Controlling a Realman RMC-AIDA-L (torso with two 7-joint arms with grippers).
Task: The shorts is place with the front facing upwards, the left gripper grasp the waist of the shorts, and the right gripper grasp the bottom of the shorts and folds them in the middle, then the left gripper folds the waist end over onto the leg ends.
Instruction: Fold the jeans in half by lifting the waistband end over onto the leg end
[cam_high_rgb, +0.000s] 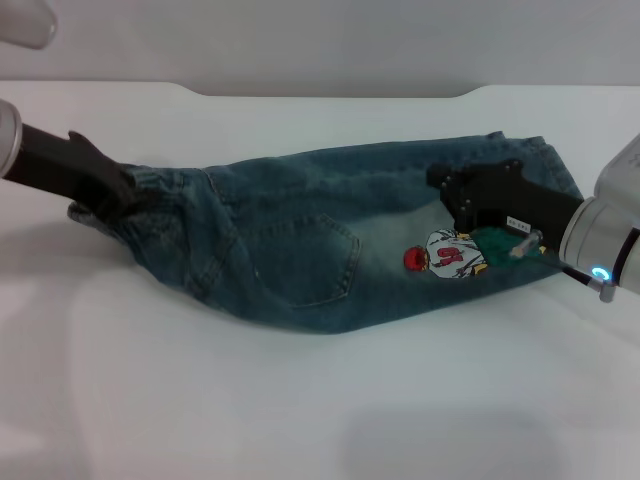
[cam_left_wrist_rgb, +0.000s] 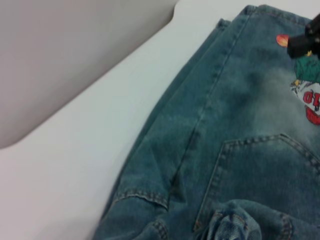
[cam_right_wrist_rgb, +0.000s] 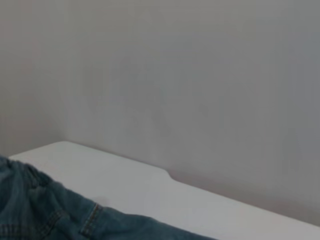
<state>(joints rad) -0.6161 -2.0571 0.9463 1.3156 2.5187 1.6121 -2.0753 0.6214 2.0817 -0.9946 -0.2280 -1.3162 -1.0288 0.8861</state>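
The shorts (cam_high_rgb: 300, 235) lie on the white surface (cam_high_rgb: 300, 410) already doubled lengthwise, with the long axis running from the robot's left to its right; the back pocket (cam_high_rgb: 315, 255) and the embroidered figure (cam_high_rgb: 450, 255) face up. The puckered waist (cam_high_rgb: 150, 195) is at the left end, and the left gripper (cam_high_rgb: 105, 190) sits there, pinched onto this bunched band. The leg ends (cam_high_rgb: 545, 165) are at the far right; the right gripper (cam_high_rgb: 455, 190) rests on the denim near them, but I cannot tell if its fingers are parted. So, I think, the waist must travel along the long axis toward the right, and the left arm is the nearer 1 for this.
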